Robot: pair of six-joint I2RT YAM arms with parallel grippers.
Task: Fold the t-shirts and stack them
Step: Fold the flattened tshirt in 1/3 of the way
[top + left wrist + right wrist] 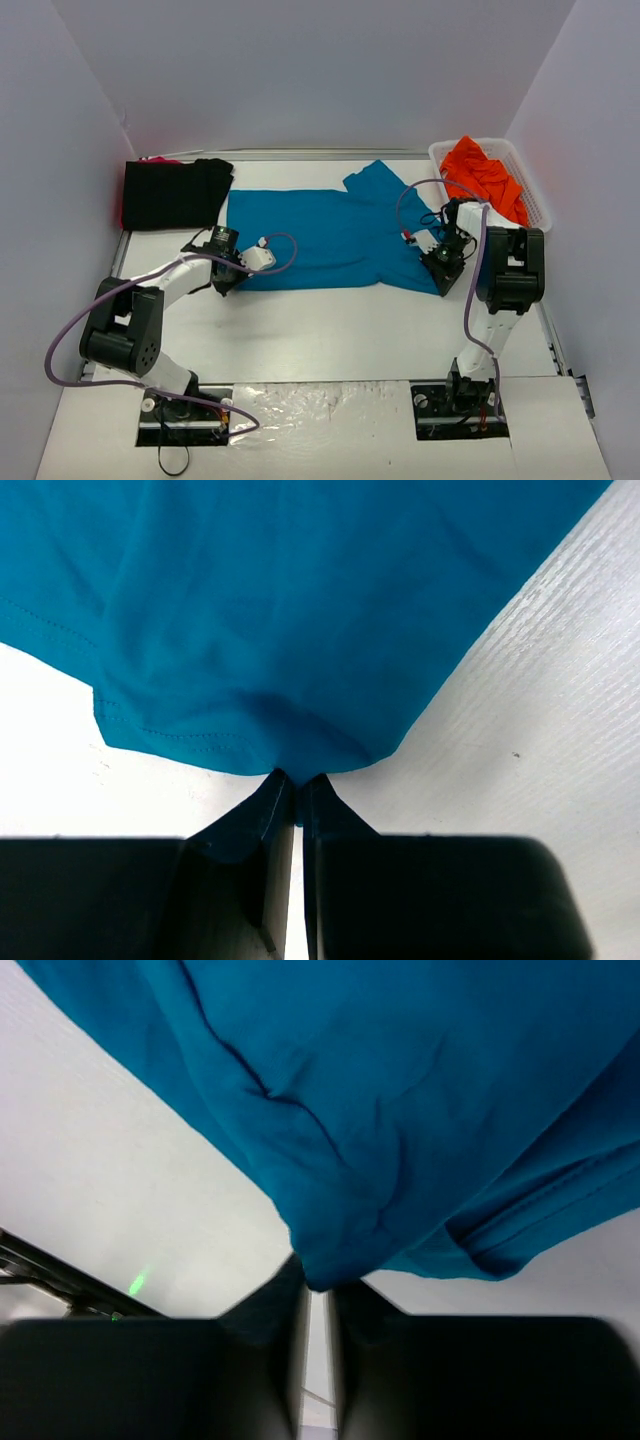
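A teal-blue t-shirt (320, 235) lies spread flat across the middle of the table. At its near left corner, my left gripper (228, 282) is shut on the hem; the left wrist view shows the jaws (297, 780) pinched together with teal cloth (280, 610) between the tips. My right gripper (443, 270) sits at the shirt's near right corner. In the right wrist view its jaws (318, 1282) have closed on a bunched fold of the teal cloth (400, 1090). A folded black t-shirt (175, 192) lies at the far left. An orange t-shirt (480, 172) is heaped in the basket.
The white slotted basket (538, 200) stands at the far right, close behind the right arm. A pink edge shows under the black shirt's left side. White walls enclose the table on three sides. Cables loop from both arms over the table.
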